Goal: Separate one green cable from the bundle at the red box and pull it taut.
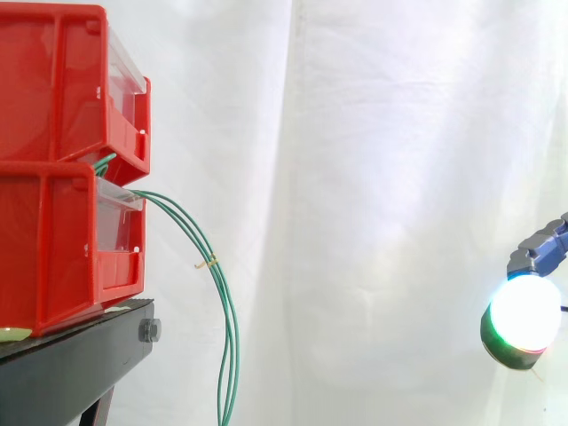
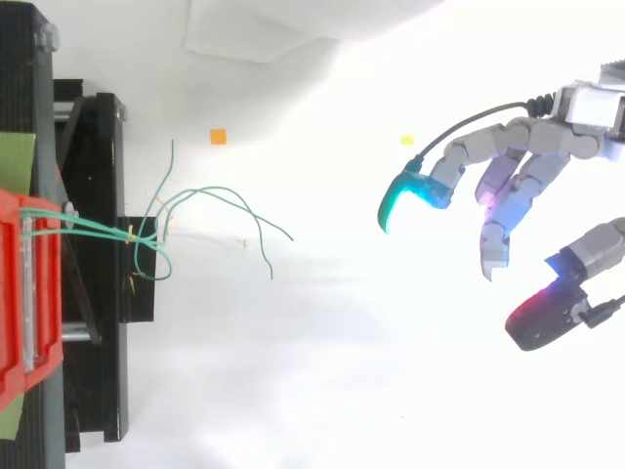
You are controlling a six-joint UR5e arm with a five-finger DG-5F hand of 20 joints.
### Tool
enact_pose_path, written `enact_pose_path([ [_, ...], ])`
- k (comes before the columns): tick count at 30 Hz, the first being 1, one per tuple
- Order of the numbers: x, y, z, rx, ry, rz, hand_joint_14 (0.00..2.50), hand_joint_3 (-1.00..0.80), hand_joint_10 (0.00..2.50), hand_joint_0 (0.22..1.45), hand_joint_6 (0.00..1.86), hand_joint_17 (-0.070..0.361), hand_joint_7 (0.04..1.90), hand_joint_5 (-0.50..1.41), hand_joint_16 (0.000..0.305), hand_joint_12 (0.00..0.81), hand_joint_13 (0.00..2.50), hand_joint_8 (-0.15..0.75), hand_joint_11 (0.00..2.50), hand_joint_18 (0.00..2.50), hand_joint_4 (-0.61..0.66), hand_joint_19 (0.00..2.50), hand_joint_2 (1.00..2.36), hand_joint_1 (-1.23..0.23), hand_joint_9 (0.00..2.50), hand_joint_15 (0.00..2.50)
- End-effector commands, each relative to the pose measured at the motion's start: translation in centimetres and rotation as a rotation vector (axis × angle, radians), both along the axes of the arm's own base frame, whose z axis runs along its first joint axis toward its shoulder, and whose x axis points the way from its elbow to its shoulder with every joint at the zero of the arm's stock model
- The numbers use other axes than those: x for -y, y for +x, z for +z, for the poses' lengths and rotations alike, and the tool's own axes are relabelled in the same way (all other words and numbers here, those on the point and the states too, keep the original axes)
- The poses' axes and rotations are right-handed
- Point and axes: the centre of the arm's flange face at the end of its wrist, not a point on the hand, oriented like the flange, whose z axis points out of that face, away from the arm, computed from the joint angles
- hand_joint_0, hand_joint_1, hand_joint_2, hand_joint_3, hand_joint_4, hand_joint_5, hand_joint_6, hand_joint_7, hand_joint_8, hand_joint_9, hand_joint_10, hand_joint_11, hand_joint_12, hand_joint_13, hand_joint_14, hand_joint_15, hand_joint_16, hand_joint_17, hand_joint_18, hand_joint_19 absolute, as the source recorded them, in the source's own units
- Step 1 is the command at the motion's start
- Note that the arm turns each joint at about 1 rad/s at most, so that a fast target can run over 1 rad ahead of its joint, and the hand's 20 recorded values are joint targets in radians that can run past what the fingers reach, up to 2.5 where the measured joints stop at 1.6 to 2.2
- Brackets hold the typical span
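Thin green cables [image 1: 219,293] come out of the gap between two stacked red bins [image 1: 62,160] and hang down in a loose bundle past the stand, tied by a small tan tie. From above, the green cables [image 2: 210,200] spread out in loose curves right of the red bin [image 2: 24,293]. My hand [image 2: 518,181] is far to the right of the cables, apart from them, its fingers spread and bent with nothing between them. In the side view one glowing fingertip [image 1: 524,319] shows at the right edge, lower than the bins.
The bins rest on a black stand [image 1: 80,355] at the left. A white curtain hangs behind. An orange marker [image 2: 218,137] and a small yellow marker [image 2: 406,140] lie on the white floor.
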Motion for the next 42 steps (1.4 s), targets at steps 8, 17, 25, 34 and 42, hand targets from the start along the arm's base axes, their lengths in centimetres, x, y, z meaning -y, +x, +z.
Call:
enact_pose_path([
  [8, 0.00, -0.01, 0.06, 0.001, 0.001, 0.000, 0.02, -0.50, 0.02, 0.57, 0.50, 0.079, 0.72, -0.16, 0.035, 0.342, 1.05, 0.148, 0.61, 0.62, 0.16, 0.64, 1.00, -0.73, 1.10, 0.51],
  [17, 0.00, 0.01, -0.03, 0.000, 0.001, 0.000, 0.02, -0.50, 0.02, 0.58, 0.50, 0.078, 0.72, -0.17, 0.035, 0.347, 1.01, 0.156, 0.59, 0.57, 0.15, 0.65, 1.00, -0.72, 1.02, 0.51],
  [25, 0.00, 0.01, -0.03, 0.000, -0.001, 0.000, 0.02, -0.50, 0.02, 0.59, 0.50, 0.078, 0.71, -0.17, 0.035, 0.347, 1.01, 0.162, 0.59, 0.56, 0.15, 0.68, 1.00, -0.72, 1.02, 0.51],
  [34, 0.00, -0.01, 0.06, 0.001, -0.001, 0.000, 0.02, -0.50, 0.01, 0.59, 0.50, 0.076, 0.71, -0.17, 0.034, 0.297, 0.88, 0.193, 0.60, 0.56, 0.15, 0.68, 1.00, -0.71, 0.97, 0.52],
  [42, 0.00, 0.01, -0.03, 0.000, 0.001, 0.000, 0.02, -0.50, 0.02, 0.59, 0.50, 0.081, 0.72, -0.16, 0.036, 0.318, 1.00, 0.205, 0.69, 0.66, 0.18, 0.72, 1.00, -0.71, 1.12, 0.56],
])
